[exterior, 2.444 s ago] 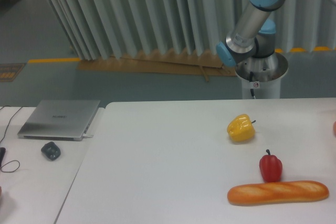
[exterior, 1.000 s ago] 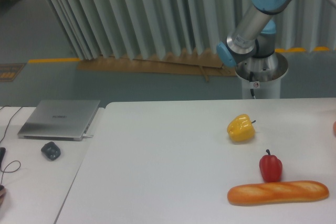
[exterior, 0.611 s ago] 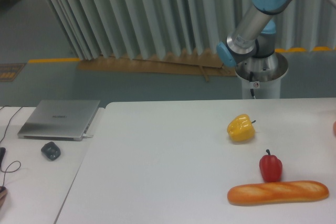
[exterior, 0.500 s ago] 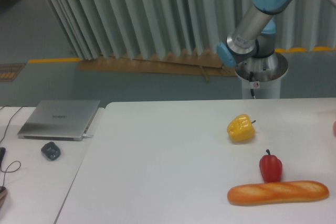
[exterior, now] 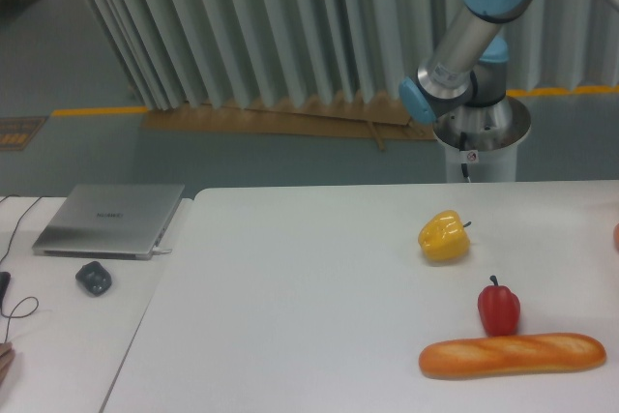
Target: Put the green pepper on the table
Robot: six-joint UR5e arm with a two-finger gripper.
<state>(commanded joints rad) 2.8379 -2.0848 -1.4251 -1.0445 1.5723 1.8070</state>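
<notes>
Rising from its pedestal [exterior: 481, 137] behind the far edge of the table [exterior: 309, 316], the arm [exterior: 474, 36] bends up and out of the top right corner — the gripper is out of the picture, so whether its fingers are spread or pressed together cannot be told. No green pepper shows anywhere in this single view. On the right part of the table a yellow pepper [exterior: 444, 236] lies farthest back; nearer stands a red pepper [exterior: 498, 308], and just in front of it a long bread loaf [exterior: 512, 354] lies crosswise. On the adjoining desk [exterior: 68, 336] to the left sit a shut laptop [exterior: 109, 219] and, nearer, a dark mouse [exterior: 93, 278] — well apart from the food.
</notes>
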